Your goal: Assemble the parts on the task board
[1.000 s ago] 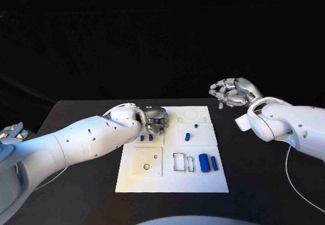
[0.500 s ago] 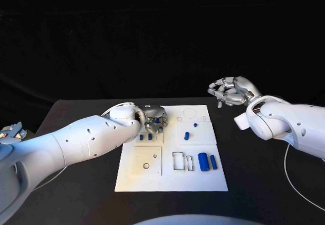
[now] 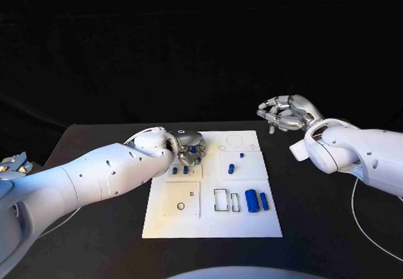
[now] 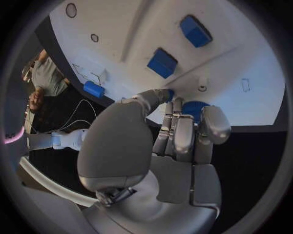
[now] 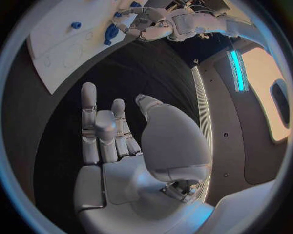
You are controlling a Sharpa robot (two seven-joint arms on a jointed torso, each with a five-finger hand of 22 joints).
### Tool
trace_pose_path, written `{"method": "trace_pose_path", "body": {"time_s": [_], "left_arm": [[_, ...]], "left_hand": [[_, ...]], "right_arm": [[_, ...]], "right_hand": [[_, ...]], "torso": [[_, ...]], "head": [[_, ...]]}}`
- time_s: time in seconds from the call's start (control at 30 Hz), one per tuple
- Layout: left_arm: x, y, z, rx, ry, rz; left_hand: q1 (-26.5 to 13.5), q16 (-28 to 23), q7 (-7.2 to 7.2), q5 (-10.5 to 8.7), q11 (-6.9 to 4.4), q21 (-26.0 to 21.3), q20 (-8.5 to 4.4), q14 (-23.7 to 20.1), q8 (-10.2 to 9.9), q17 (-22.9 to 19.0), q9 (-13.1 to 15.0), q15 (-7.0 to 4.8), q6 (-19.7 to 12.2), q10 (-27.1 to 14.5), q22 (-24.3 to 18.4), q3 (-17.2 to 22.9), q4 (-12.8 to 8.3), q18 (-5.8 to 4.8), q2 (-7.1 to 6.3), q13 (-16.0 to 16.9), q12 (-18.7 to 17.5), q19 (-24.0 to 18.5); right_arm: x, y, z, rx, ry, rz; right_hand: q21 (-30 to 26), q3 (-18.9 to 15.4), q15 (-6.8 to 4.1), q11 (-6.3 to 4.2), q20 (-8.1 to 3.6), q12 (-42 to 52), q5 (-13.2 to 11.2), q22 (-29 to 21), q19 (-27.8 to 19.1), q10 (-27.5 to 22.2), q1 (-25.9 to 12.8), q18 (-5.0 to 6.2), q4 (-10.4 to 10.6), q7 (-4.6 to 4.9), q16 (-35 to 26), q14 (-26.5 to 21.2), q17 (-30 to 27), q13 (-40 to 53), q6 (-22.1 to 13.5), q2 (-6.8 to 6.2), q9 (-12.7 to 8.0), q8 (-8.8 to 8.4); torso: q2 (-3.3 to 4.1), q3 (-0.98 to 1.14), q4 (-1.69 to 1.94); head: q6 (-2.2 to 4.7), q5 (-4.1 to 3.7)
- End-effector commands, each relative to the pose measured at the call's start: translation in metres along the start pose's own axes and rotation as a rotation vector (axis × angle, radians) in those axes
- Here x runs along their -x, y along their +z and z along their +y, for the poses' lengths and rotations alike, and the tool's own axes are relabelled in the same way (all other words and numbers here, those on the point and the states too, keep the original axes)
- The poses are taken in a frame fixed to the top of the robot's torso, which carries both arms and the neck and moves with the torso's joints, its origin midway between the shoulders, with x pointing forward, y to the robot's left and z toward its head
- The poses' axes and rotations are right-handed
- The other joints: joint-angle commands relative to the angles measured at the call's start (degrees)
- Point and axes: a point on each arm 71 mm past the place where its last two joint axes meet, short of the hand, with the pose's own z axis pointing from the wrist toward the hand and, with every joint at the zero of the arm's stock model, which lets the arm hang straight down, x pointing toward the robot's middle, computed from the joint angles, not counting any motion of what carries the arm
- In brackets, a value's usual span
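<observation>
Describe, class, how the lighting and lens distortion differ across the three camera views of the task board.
Head view: the white task board is bright against a dark table and black backdrop, its edges straight. Left wrist view: fisheye bends the board's edges and the left hand looms large. Right wrist view: the right hand lies in dim light, and a cyan strip glows at the rim.

You could not tell whether the left hand gripped the blue part at its fingertips: in the left wrist view the fingers covered most of that part, and in the head view the hand hid the board beneath it. The small blue pieces just below the fingers could be made out as short blocks. The board's outlines were clear enough to read.
</observation>
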Motion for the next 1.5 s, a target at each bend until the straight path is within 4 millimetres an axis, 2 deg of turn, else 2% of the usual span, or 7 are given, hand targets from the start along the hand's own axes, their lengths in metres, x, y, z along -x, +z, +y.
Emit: {"method": "trace_pose_path", "body": {"time_s": [0.03, 0.3, 0.6, 0.8, 0.9, 1.13, 1.5], "left_arm": [[-0.0065, -0.0007, 0.0026, 0.027, 0.018, 0.038], [-0.0075, -0.0009, 0.0027, 0.034, 0.025, 0.052], [-0.0073, -0.0002, -0.0005, 0.014, 0.028, 0.050], [-0.0057, 0.0005, -0.0040, -0.012, 0.018, 0.028], [-0.0052, 0.0005, -0.0040, -0.016, 0.013, 0.020], [-0.0047, 0.0005, -0.0027, -0.013, 0.006, 0.012], [-0.0014, -0.0021, -0.0001, -0.019, -0.016, -0.036]], "left_hand": [[-0.20, 0.22, 0.06, -0.33, -0.02, 0.41, 0.38, 0.06, -0.24, -0.20, -0.09, 0.50, 0.20, -0.68, 0.08, 0.20, -0.32, -0.36, -0.43, -0.17, -0.47, -0.04], [-0.18, 0.32, 0.19, -0.35, -0.08, 0.65, 0.50, 0.10, -0.17, -0.14, -0.13, 0.53, 0.78, -0.25, 0.40, 0.40, -0.57, -0.39, -0.17, -0.12, -0.21, 0.02], [-0.46, 0.83, -0.14, -0.49, -1.61, 2.62, -0.27, 0.55, 0.27, 0.25, -0.05, -0.66, 4.03, 4.23, 3.37, 0.63, -1.55, -0.87, 1.30, 1.11, 2.57, 1.08], [-1.04, 0.92, -0.56, -0.62, -2.26, 3.21, -0.85, 0.76, 0.43, 0.28, 0.24, -1.22, 5.76, 6.21, 4.30, 0.46, -1.64, -1.03, 1.91, 1.35, 2.82, 1.42], [-1.25, 0.95, -0.61, -0.75, -2.35, 3.44, -0.98, 0.83, 0.25, 0.31, 0.24, -1.32, 5.85, 6.66, 4.67, 0.38, -1.66, -1.11, 1.92, 1.33, 2.64, 1.57], [-1.93, 0.87, -0.29, -1.08, -2.16, 3.55, -1.07, 0.93, -1.55, 0.00, -0.22, -1.23, 4.60, 7.16, 4.80, 0.44, -1.76, -1.16, 1.59, 0.84, 0.86, 1.54], [-2.55, 0.90, -0.46, -1.11, -2.19, 3.87, -1.04, 1.08, -1.36, -0.15, 0.15, -1.24, 6.77, 8.97, 5.35, 0.19, -1.59, -1.24, 1.90, 0.56, -0.58, 1.74]], "right_arm": [[-0.0015, 0.0000, 0.0007, 0.010, 0.002, 0.013], [-0.0015, 0.0000, 0.0006, 0.010, 0.002, 0.014], [-0.0021, 0.0001, 0.0009, 0.010, 0.003, 0.015], [-0.0024, 0.0003, 0.0010, 0.011, 0.003, 0.015], [-0.0023, 0.0003, 0.0010, 0.010, 0.003, 0.015], [-0.0026, 0.0003, 0.0011, 0.010, 0.003, 0.015], [-0.0026, 0.0004, 0.0011, 0.011, 0.003, 0.015]], "right_hand": [[-0.43, -0.01, -0.18, -0.13, 0.14, -0.24, 0.34, -0.08, -0.37, -0.24, 0.44, 0.67, 0.42, 0.41, -0.13, -0.39, -0.01, -0.12, -0.03, 0.12, -0.07, 0.41], [-0.43, -0.01, -0.18, -0.13, 0.14, -0.24, 0.34, -0.08, -0.37, -0.24, 0.44, 0.67, 0.42, 0.41, -0.13, -0.39, -0.01, -0.12, -0.03, 0.12, -0.07, 0.41], [-0.46, -0.01, -0.19, -0.15, 0.14, -0.25, 0.33, -0.09, -0.34, -0.16, 0.47, 0.68, 0.45, 0.40, -0.14, -0.38, -0.03, -0.22, 0.01, 0.15, -0.07, 0.47], [-0.46, -0.01, -0.19, -0.15, 0.14, -0.25, 0.33, -0.09, -0.34, -0.16, 0.47, 0.68, 0.45, 0.40, -0.14, -0.38, -0.03, -0.22, 0.01, 0.15, -0.07, 0.47], [-0.50, -0.03, -0.20, -0.17, 0.14, -0.25, 0.32, -0.11, -0.32, -0.04, 0.48, 0.69, 0.50, 0.38, -0.16, -0.37, -0.04, -0.33, 0.06, 0.19, -0.07, 0.53], [-0.50, -0.03, -0.20, -0.17, 0.14, -0.25, 0.32, -0.11, -0.32, -0.04, 0.48, 0.69, 0.50, 0.38, -0.16, -0.37, -0.04, -0.33, 0.06, 0.19, -0.07, 0.53], [-0.53, -0.03, -0.21, -0.18, 0.13, -0.24, 0.31, -0.12, -0.30, 0.04, 0.47, 0.69, 0.56, 0.37, -0.19, -0.38, -0.08, -0.41, 0.10, 0.25, -0.07, 0.58]], "torso": [[0.03, 0.01, -0.02], [0.01, 0.01, 0.00], [0.03, 0.01, 0.00], [0.01, 0.01, -0.03], [0.06, -0.01, -0.01], [0.03, -0.01, 0.00], [0.02, -0.01, -0.06]], "head": [[0.04, 0.01], [0.00, 0.07], [0.07, 0.14], [0.20, 0.22], [0.21, 0.22], [0.28, 0.28], [0.53, 0.46]]}}
